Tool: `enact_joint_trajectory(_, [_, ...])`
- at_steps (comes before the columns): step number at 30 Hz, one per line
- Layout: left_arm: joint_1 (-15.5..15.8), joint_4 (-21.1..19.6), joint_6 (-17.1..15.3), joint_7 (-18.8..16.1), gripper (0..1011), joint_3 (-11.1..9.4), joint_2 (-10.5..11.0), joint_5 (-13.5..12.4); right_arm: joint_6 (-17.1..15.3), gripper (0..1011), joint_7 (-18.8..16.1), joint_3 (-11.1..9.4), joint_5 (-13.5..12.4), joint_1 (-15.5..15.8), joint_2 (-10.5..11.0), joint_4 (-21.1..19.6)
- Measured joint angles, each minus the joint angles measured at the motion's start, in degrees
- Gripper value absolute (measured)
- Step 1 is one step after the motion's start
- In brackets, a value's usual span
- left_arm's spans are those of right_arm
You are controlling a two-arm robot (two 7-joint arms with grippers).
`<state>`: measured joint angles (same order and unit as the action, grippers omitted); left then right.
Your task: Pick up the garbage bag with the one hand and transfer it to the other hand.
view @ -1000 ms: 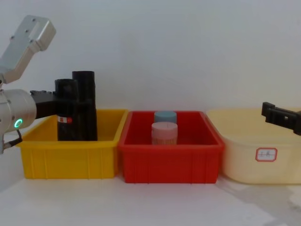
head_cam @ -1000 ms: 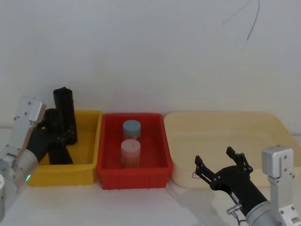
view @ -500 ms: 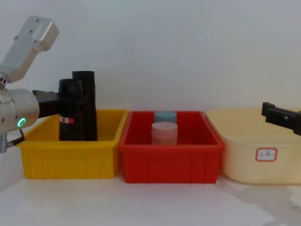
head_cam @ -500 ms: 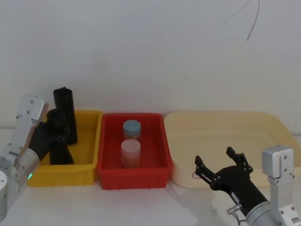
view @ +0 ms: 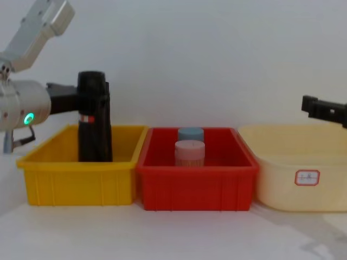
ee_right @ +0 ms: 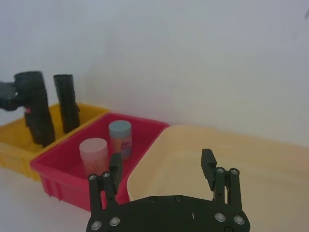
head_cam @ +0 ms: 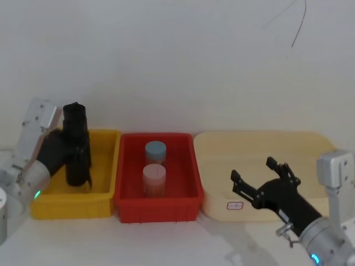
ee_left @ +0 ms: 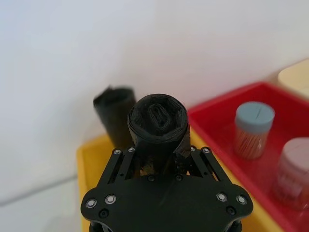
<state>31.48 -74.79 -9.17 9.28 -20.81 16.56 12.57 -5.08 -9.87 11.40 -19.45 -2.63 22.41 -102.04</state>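
The garbage bag [view: 89,127], a black roll with a small red-and-white label, stands upright over the yellow bin [view: 76,179]. My left gripper [view: 81,104], on the arm with the green ring, is shut on the bag's upper part. The left wrist view looks down on the bag's top end [ee_left: 157,121] between the fingers. In the chest view the bin's front wall hides the bag's lower end. My right gripper [head_cam: 260,178] hangs open over the front of the cream bin [head_cam: 260,147], far from the bag, with nothing between its fingers.
A plain black roll [ee_right: 66,101] stands in the yellow bin just behind the bag. The red bin [head_cam: 158,208] in the middle holds a blue-lidded jar [head_cam: 155,151] and a pink-lidded jar [head_cam: 154,178]. A white wall is close behind the bins.
My left gripper has lifted the garbage bag upward, so its top is now above the plain roll's top. My right gripper has risen a little and stays open.
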Motion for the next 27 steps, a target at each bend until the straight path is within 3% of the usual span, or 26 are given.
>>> enact_joint_trajectory(16, [7.2, -0.1, 0.4, 4.9, 378, -2.3, -1.9, -1.2, -8.8, 1000, -9.8, -0.5, -3.3, -10.1, 7.2, 3.5])
enact_joint_trajectory(27, [11.3, 3.0, 0.8, 8.2, 378, -3.7, -4.8, -1.2, -10.0, 1000, -13.3, 0.2, -4.2, -13.0, 9.6, 6.4])
